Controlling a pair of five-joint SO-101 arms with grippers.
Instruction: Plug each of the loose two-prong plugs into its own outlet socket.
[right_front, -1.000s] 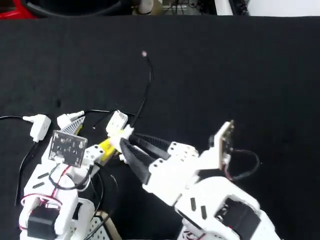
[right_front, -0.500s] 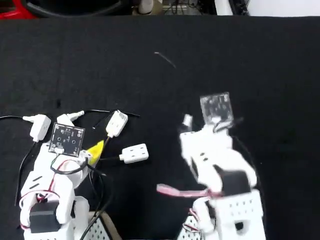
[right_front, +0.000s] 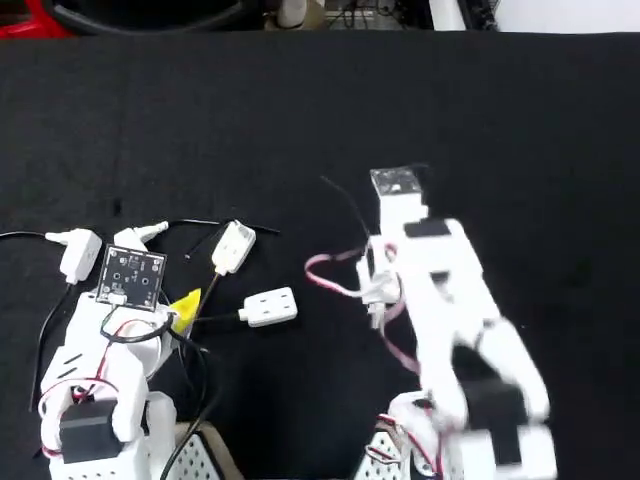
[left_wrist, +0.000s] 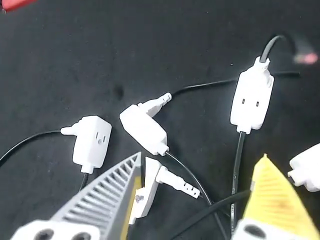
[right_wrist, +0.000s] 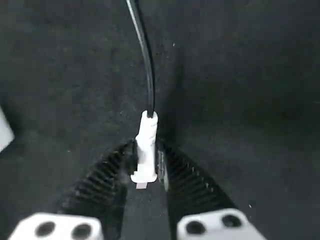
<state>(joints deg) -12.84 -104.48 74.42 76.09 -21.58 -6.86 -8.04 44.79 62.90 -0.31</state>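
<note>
- Showing the left gripper (left_wrist: 200, 159), jaws wide, with outlet sockets (left_wrist: 251, 97) lying just beyond its tips.
- The right gripper (right_wrist: 146, 150) clamps a plug (right_wrist: 146, 131) by its body, its cable (right_wrist: 144, 60) running ahead.
- The plug is probably light, rigid and slippery, and best held clear of the prongs.

No words, numbers or signs I can read, nothing legible on my wrist board (right_front: 130, 277), the socket (left_wrist: 251, 100), the plug (right_wrist: 146, 150), the table (right_front: 520, 110).

white plug (right_wrist: 145, 150) on a black cord (right_wrist: 142, 55); right gripper (right_wrist: 146, 147) ribbed black; left gripper (left_wrist: 200, 156) one finger (left_wrist: 272, 195) yellow, one ribbed grey; white sockets (left_wrist: 251, 99); black table (right_front: 500, 100)
</note>
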